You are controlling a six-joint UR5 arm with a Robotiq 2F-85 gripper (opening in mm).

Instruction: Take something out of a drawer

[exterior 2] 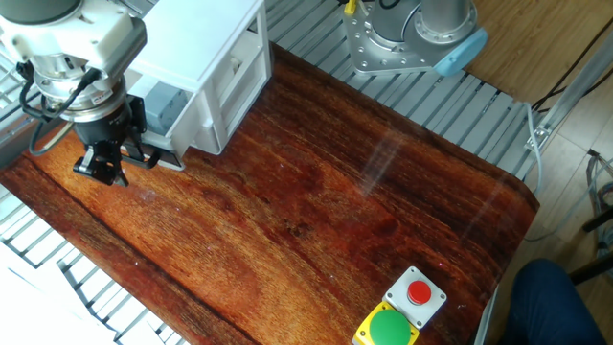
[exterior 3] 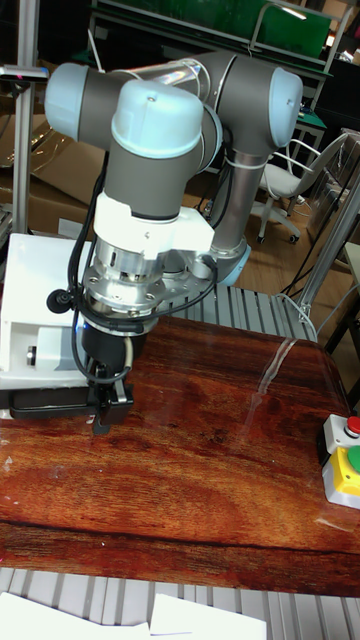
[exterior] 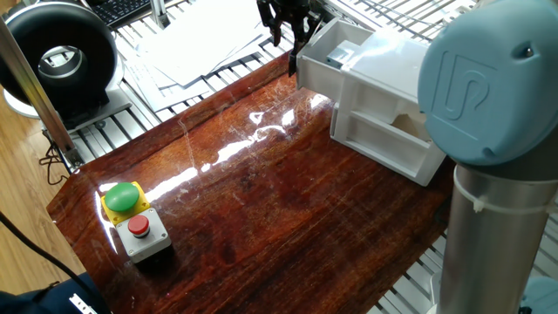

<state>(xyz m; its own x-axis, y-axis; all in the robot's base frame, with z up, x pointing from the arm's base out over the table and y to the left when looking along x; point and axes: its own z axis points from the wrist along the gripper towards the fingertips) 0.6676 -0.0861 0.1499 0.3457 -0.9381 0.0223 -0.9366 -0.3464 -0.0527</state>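
Observation:
The white cabinet (exterior: 394, 71) stands at the table's far end. Its upper drawer (exterior: 318, 81) is pulled partly out, and a pale grey-white cube (exterior: 340, 59) lies inside it, also showing in the other fixed view as the cube (exterior 2: 165, 98) in the drawer (exterior 2: 178, 150). My gripper (exterior: 294, 59) hangs at the drawer's front edge with its black fingers apart on the front lip. The same gripper (exterior 2: 103, 171) sits just outside the drawer front. In the tall view the gripper (exterior 3: 103, 410) meets the drawer's dark front (exterior 3: 50, 400).
A grey button box (exterior: 135, 222) with green and red buttons sits near the opposite table corner. Only the cabinet's upper drawer is partly open. Papers (exterior: 200, 44) and a black round device (exterior: 61, 52) lie beyond the table edge. The arm's base (exterior 2: 412, 34) stands at the side.

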